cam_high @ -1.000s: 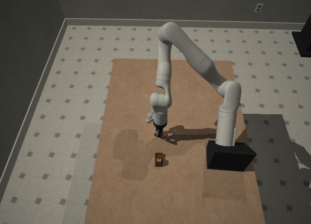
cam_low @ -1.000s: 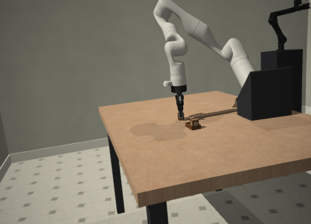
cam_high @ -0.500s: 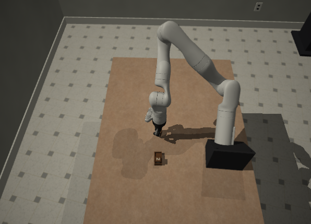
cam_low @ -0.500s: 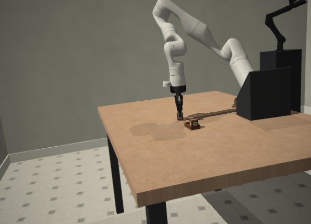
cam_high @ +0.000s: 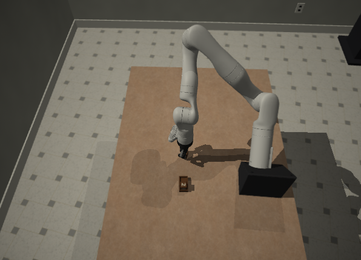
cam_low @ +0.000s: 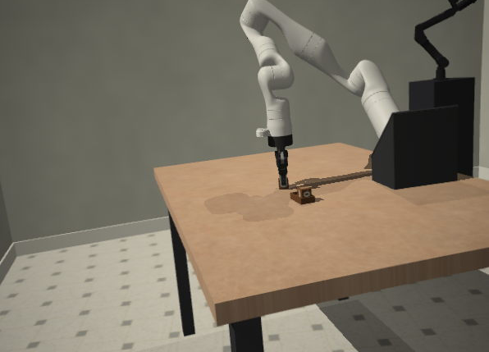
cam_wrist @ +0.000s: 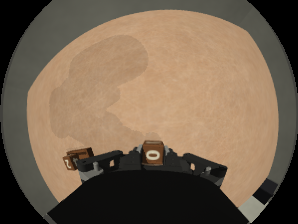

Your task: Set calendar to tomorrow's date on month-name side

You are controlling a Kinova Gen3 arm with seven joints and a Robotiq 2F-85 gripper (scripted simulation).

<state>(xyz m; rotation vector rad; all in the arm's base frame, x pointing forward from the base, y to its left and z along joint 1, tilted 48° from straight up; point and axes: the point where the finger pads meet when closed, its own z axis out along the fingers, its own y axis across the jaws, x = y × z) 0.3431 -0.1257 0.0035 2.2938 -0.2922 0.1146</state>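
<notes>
My gripper (cam_high: pixel 183 154) points straight down at the table and is shut on a small brown number cube (cam_wrist: pixel 153 153). The cube's face toward the wrist camera shows a rounded white digit like a 0. In the exterior view the cube (cam_low: pixel 283 184) is at or just above the table top. The brown tray (cam_high: pixel 183 184) lies flat a short way in front of the gripper and holds one cube with a white 2 on top. In the exterior view the tray (cam_low: pixel 303 195) is to the right of the gripper. It also shows at the left of the wrist view (cam_wrist: pixel 79 157).
The arm's black base (cam_high: pixel 264 177) stands at the table's right side. A second black pedestal with a dark camera arm (cam_low: pixel 441 38) stands behind it. The table's front edge (cam_low: pixel 349 288) is far from the tray.
</notes>
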